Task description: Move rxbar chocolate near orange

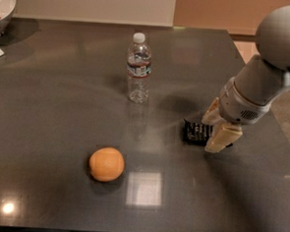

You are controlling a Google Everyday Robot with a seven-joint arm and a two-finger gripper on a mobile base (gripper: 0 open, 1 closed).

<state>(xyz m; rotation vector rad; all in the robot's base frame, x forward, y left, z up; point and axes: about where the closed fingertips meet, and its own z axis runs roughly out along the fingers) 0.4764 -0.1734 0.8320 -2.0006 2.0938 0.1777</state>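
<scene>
The rxbar chocolate [195, 132], a flat black wrapper with white lettering, lies on the dark table [63, 83] right of centre. My gripper [215, 126] comes down from the right onto the bar's right end. It is open, with one cream finger [211, 112] behind the bar and the other [223, 138] in front of it. The bar's right end is hidden by the gripper. The orange [106, 164] sits on the table to the front left, well apart from the bar.
A clear water bottle [138, 68] stands upright behind and left of the bar. A white bowl [1, 3] sits at the far left corner. The table's right edge [277, 131] runs close behind my arm.
</scene>
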